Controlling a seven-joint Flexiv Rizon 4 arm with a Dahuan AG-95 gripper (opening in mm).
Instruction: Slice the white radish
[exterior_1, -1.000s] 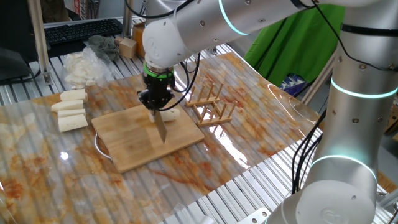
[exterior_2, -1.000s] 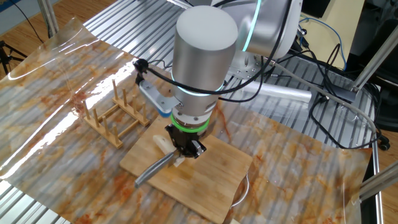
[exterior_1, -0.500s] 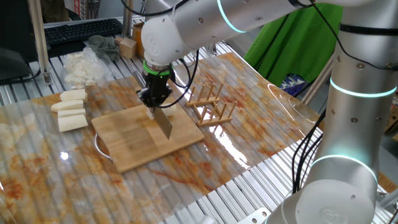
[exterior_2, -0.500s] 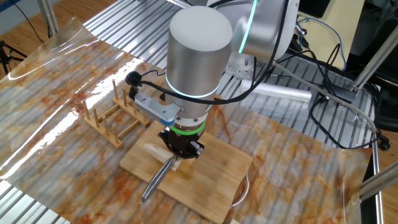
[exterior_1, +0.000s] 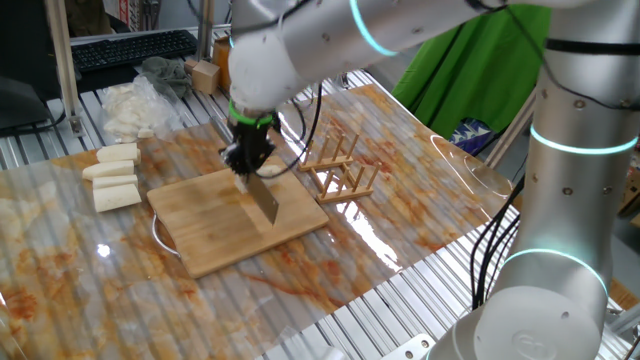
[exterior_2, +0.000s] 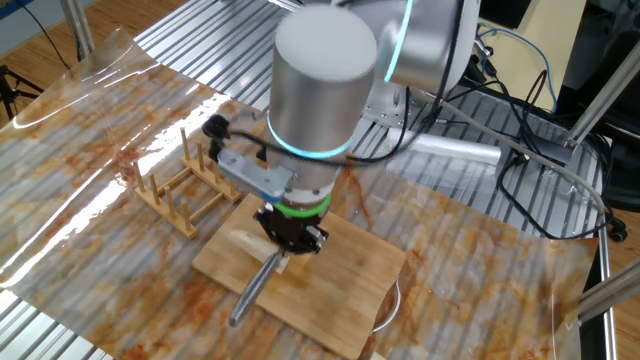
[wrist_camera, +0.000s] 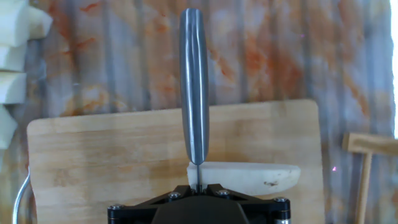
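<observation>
The claw (wrist_camera: 198, 186), clamped on the knife (wrist_camera: 194, 87), has dropped and rolled since a second ago, so the blade now crosses the white radish (wrist_camera: 249, 176), which lies toward the cutting board's (wrist_camera: 112, 155) end nearest the wooden rack. A slice looks underway, not finished.

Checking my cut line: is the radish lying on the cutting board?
Yes, the white radish lies on the cutting board, near its edge.
</observation>
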